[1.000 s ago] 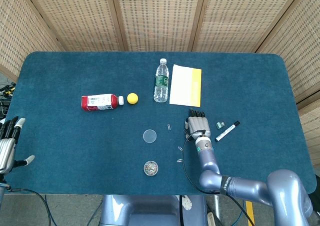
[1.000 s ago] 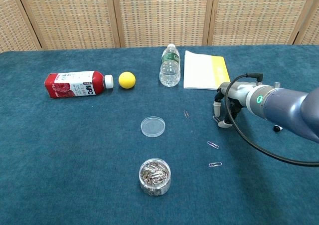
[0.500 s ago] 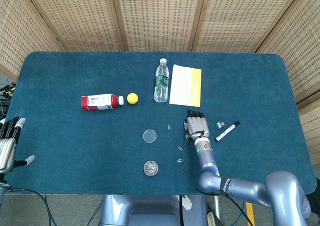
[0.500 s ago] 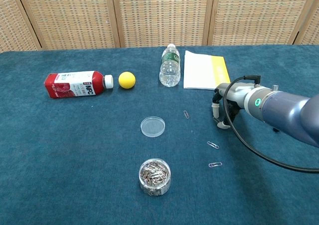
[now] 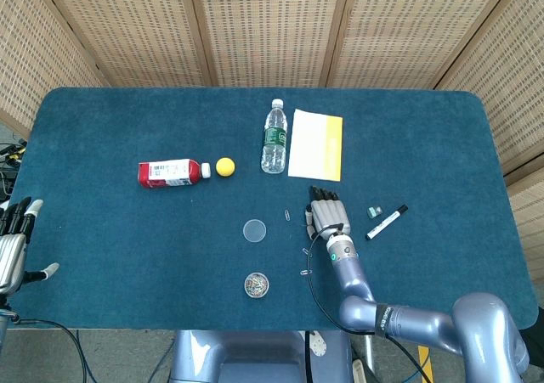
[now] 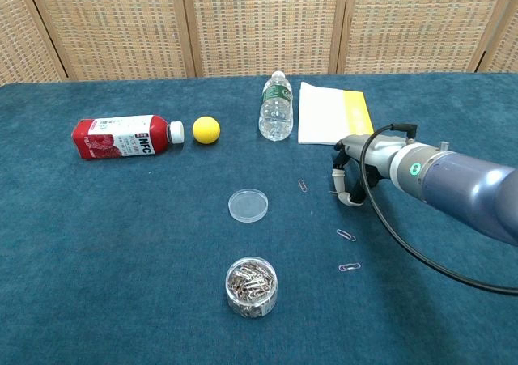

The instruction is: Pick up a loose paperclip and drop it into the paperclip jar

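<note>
The paperclip jar [image 5: 256,284] [image 6: 252,286] stands open near the front edge, full of clips, with its clear lid [image 5: 254,230] [image 6: 248,205] lying flat behind it. Three loose paperclips lie on the blue cloth. One paperclip [image 5: 288,215] [image 6: 303,185] is just left of my right hand [image 5: 325,213] [image 6: 346,183]. A second paperclip [image 5: 306,250] [image 6: 346,235] and a third paperclip [image 5: 304,272] [image 6: 350,266] lie nearer the front. The right hand hovers low with its fingers pointing down, and it holds a paperclip between its fingertips. My left hand [image 5: 13,245] rests open at the table's left edge.
At the back lie a red juice bottle [image 5: 172,172], a yellow ball [image 5: 224,166], a water bottle [image 5: 274,137] and a white and yellow notepad [image 5: 315,143]. A black marker [image 5: 387,221] and a small cap [image 5: 371,210] lie right of the right hand.
My right hand has shifted left, closer to the paperclip beside the lid. The left hand and all objects but the paperclip in my right hand have stayed put.
</note>
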Robot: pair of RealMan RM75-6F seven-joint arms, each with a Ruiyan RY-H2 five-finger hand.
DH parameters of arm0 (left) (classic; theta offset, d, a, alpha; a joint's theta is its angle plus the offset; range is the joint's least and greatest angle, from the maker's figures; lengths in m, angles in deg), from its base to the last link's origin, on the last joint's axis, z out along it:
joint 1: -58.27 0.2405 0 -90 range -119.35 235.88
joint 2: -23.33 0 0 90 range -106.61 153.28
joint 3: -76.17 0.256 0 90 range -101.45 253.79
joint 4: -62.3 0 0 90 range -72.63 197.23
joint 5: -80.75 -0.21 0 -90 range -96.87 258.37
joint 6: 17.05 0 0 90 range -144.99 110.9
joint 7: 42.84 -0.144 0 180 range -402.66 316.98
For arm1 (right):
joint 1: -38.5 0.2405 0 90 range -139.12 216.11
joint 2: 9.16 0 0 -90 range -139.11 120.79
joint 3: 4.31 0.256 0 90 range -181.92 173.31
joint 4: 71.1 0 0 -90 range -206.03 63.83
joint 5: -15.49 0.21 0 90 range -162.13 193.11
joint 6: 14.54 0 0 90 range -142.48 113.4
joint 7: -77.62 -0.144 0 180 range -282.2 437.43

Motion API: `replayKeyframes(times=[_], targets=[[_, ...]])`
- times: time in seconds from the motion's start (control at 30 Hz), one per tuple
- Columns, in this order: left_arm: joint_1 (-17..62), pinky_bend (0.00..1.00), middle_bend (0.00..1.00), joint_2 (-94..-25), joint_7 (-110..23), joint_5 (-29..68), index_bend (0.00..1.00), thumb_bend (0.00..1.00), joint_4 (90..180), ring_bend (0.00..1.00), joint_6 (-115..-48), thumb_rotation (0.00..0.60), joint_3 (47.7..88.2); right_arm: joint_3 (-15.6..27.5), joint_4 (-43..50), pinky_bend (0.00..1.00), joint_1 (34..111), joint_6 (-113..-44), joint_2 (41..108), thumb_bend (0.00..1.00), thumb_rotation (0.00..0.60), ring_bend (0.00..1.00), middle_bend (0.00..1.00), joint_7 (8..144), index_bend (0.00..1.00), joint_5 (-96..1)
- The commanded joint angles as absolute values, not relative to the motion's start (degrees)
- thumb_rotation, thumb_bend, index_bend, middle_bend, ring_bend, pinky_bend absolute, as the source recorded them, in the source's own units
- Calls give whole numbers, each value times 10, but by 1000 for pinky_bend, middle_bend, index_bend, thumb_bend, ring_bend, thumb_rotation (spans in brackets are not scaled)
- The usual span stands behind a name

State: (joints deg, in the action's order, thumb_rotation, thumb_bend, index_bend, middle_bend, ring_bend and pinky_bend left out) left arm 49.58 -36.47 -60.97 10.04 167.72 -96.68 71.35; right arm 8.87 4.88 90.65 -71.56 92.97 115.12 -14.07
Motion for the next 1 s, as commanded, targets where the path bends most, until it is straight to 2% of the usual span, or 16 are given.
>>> replayKeyframes(times=[0.03,0.27,0.47,0.7,0.83,1.0], targets=[[496,0,0,-365,-610,100,0,28,1677,0,-967,600,714,91,52,87,901,-718,927,434,600,0,14,1139,730,-157],[496,0,0,-364,-608,99,0,28,1678,0,-968,600,715,105,84,90,889,-739,909,434,600,0,21,1101,734,-212],[497,0,0,-361,-604,95,0,28,1680,0,-969,600,715,106,170,90,873,-753,858,434,600,0,21,1067,734,-288],[498,0,0,-359,-601,91,0,28,1681,0,-971,600,717,48,247,90,844,-766,805,434,600,0,28,1007,735,-471],[498,0,0,-360,-604,89,0,28,1683,0,-971,600,719,10,252,90,835,-772,796,434,600,0,33,967,735,-575],[498,0,0,-361,-609,86,0,28,1685,0,-974,600,720,-4,247,90,848,-747,801,434,600,0,33,912,735,-642]])
